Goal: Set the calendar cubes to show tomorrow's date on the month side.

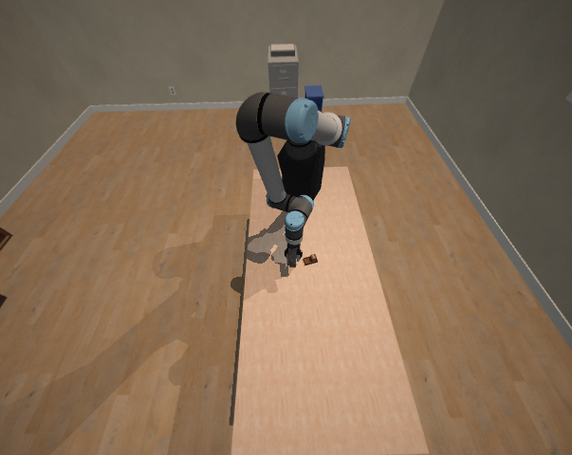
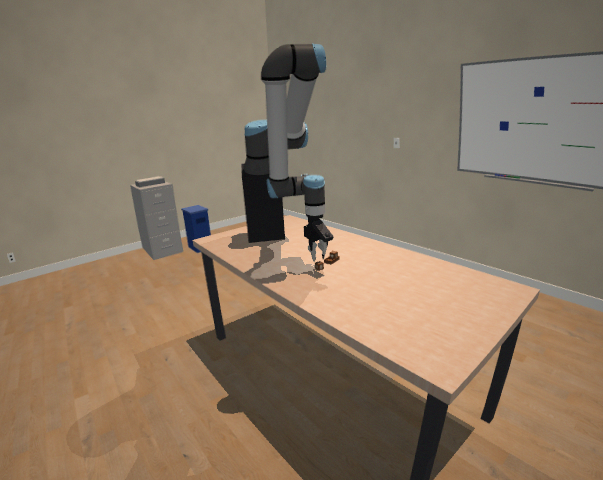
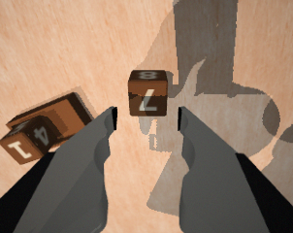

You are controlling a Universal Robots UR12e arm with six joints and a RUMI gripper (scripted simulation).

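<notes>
The gripper [image 1: 291, 264] [image 2: 319, 259] [image 3: 147, 118] is partly open, with nothing between its fingertips. A loose brown cube [image 2: 319, 265] [image 3: 147, 108] is on the table just beyond and below the fingertips, lined up with the gap. In the wrist view it shows a 7, which looks upside down, and an 8 on the narrow face beyond. The gripper hides it in the top view. The brown tray [image 1: 306, 262] [image 2: 329, 260] [image 3: 71, 113] stands beside it. Another cube [image 1: 313, 257] [image 2: 334, 254] [image 3: 22, 146] is at one end of the tray, showing a 1 and a 4. The month's name is not visible.
The tray and its cube are left of the left finger in the wrist view. The arm's shadow falls across the table [image 1: 320, 353] [image 2: 415, 304] around the loose cube. A filing cabinet [image 1: 283, 73] [image 2: 159, 219] and a blue bin [image 2: 196, 227] stand away from the table.
</notes>
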